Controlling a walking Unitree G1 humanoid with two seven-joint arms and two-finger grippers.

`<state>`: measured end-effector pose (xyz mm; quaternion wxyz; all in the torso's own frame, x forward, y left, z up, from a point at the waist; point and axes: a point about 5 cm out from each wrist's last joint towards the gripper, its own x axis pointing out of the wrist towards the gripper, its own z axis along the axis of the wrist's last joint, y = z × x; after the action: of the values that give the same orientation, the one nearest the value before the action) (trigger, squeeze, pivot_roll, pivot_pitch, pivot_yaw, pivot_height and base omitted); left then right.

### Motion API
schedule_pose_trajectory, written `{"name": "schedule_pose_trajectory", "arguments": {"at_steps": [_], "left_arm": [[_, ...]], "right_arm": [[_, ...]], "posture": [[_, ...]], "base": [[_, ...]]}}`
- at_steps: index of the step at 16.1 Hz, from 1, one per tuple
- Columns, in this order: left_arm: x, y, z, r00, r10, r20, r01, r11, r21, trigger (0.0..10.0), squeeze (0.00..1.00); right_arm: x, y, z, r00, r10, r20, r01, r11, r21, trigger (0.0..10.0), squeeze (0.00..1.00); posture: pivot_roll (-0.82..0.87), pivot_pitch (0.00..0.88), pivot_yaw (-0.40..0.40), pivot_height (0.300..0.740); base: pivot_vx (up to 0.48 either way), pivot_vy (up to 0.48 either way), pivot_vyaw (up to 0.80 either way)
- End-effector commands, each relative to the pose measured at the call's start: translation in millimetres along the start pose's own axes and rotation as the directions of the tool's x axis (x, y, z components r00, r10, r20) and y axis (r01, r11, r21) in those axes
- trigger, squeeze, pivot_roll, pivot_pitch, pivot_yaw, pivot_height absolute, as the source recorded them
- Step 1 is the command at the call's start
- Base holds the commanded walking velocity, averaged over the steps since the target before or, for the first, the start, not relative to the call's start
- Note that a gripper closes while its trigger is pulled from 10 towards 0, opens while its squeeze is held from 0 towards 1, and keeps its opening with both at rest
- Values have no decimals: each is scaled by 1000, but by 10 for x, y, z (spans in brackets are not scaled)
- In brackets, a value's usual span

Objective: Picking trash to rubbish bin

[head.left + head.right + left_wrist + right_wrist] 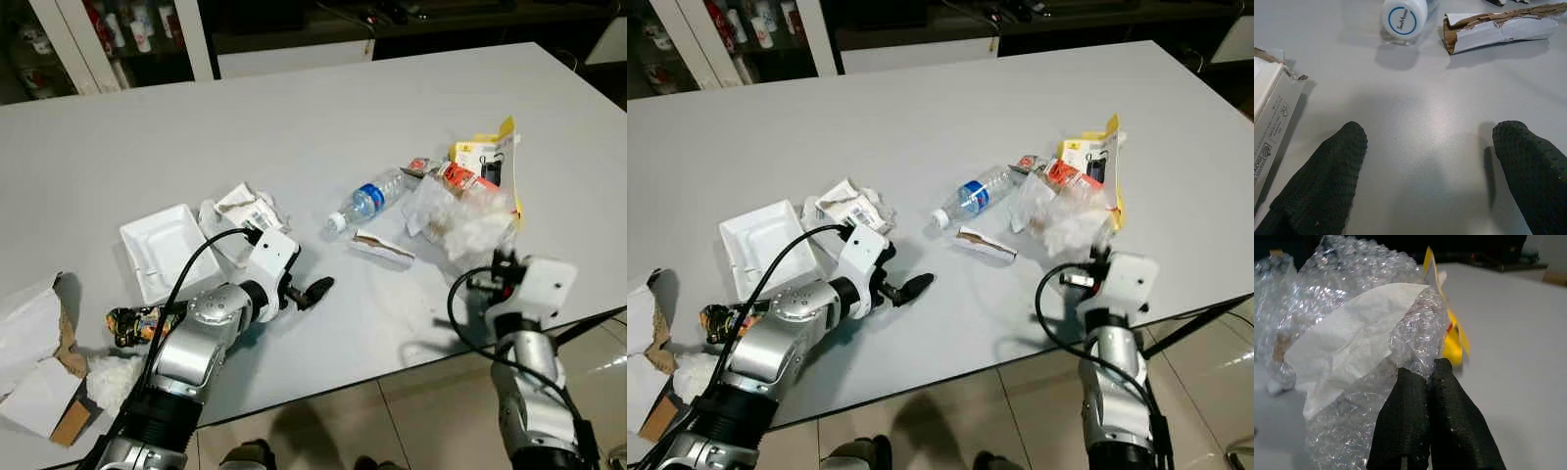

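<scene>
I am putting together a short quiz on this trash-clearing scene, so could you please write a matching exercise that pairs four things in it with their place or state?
Things:
1. plastic bottle
2. white foam tray
3. bubble wrap
4. left gripper

Places or states:
A. pinched between shut black fingers
B. open, hovering over bare table
C. lying on its side mid-table, blue label, white cap
D. resting empty at the robot's left, beside crumpled packaging

Pairs: 1-C, 2-D, 3-A, 4-B
</scene>
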<state>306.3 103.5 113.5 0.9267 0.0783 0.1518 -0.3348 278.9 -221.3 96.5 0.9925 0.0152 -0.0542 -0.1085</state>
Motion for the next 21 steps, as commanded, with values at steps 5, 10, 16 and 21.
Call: {"name": "schedule_pose_trajectory", "arguments": {"at_steps": [5,10,16,21], "left_arm": [[9,-30,-104,999,-8,-41,7,1000,-8,10000,0],[28,138,13,979,203,30,-205,978,49,10000,0],[-107,558,175,781,604,158,-622,772,126,10000,0],[-227,767,111,645,750,149,-764,629,140,10000,0]], "right_arm": [[5,-36,368,989,-24,146,28,999,-29,0,0],[-128,-50,783,960,-57,273,67,997,-28,0,0],[-232,-20,980,952,-84,295,92,996,-15,2510,0],[-229,-58,1019,957,-82,279,94,995,-30,10000,0]], "posture": [[236,146,-15,740],[226,136,-28,740],[212,120,-46,740],[212,119,-65,740]], "base": [[0,0,0],[0,0,0],[0,0,0],[0,0,0]]}}
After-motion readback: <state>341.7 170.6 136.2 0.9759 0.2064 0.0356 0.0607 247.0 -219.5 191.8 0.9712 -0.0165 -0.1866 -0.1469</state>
